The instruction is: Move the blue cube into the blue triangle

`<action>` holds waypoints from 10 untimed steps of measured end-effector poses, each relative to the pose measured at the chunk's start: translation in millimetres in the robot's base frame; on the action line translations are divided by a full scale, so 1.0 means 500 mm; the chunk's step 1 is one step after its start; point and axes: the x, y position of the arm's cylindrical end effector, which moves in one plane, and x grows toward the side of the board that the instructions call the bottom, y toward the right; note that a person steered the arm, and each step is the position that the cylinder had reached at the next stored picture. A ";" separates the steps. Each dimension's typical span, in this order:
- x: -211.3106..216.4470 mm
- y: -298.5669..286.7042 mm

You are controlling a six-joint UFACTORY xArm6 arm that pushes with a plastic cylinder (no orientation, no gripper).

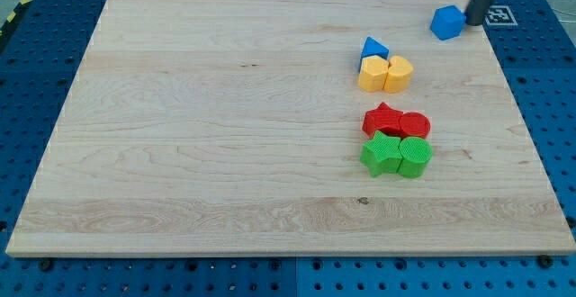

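My tip sits touching the blue cube on its right; no fingers, holds nothing. Blue triangle is well left.

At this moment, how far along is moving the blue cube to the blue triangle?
Early stage. Done: my tip has reached the blue cube, sitting right against its right side near the view's top right. In hand: a push toward the view's left and slightly down looks set up. Left: the whole gap to the blue triangle, which sits just above the yellow blocks; cube and triangle are still apart.
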 end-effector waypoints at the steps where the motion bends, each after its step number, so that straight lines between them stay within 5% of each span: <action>1: 0.004 -0.041; 3: 0.061 -0.058; 5: -0.021 -0.077; 10: 0.098 -0.137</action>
